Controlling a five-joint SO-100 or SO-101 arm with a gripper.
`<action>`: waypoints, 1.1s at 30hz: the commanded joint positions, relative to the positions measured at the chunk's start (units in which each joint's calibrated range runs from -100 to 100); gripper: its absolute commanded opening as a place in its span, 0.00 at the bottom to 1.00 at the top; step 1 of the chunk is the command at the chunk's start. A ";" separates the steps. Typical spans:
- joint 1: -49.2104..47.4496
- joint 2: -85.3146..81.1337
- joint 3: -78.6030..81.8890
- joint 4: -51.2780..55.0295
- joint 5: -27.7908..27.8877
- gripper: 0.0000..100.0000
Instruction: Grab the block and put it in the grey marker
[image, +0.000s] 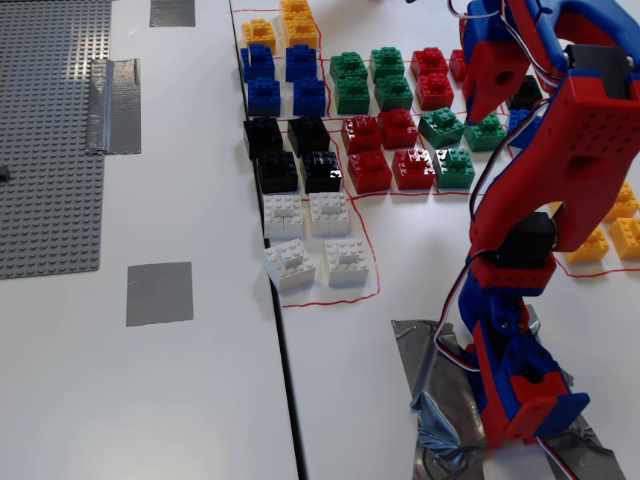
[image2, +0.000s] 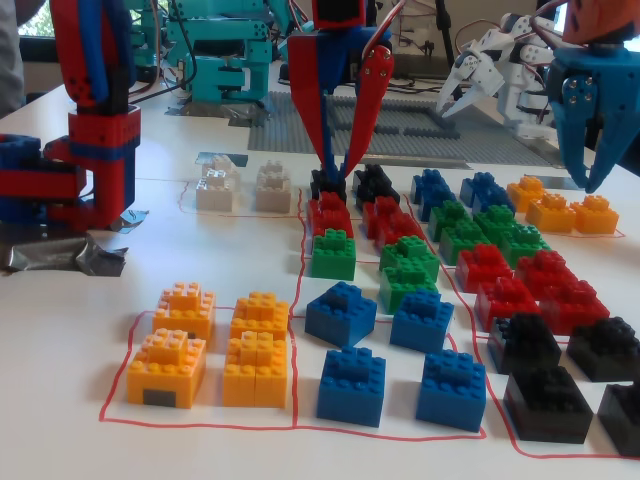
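Observation:
Several groups of Lego blocks lie inside red outlines on the white table: white (image: 308, 238), black (image: 290, 152), red (image: 383, 150), green (image: 368, 78), blue (image: 282, 78) and yellow (image: 612, 228). A grey tape square (image: 160, 293) lies on the table left of the white blocks. Two more lie further up (image: 112, 105) (image: 172, 12). My gripper (image: 476, 112) hangs tips down over the red and green blocks. In a fixed view it (image2: 336, 172) is about closed with nothing between the fingers. Its tips stand just above a red block (image2: 330, 213) and in front of a black block (image2: 327, 184).
A large grey baseplate (image: 45, 140) covers the far left. My arm's base (image: 520, 390) is taped down at the lower right. A dark seam (image: 285, 380) splits the table. Another blue gripper (image2: 585, 110) hangs over the yellow blocks (image2: 555, 205); white robot hands (image2: 480, 75) stand behind.

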 joint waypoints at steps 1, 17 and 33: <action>0.72 -2.77 -1.00 -0.23 0.20 0.00; 2.09 -4.84 1.63 -0.06 0.63 0.00; 5.03 -6.24 2.82 1.88 3.22 0.00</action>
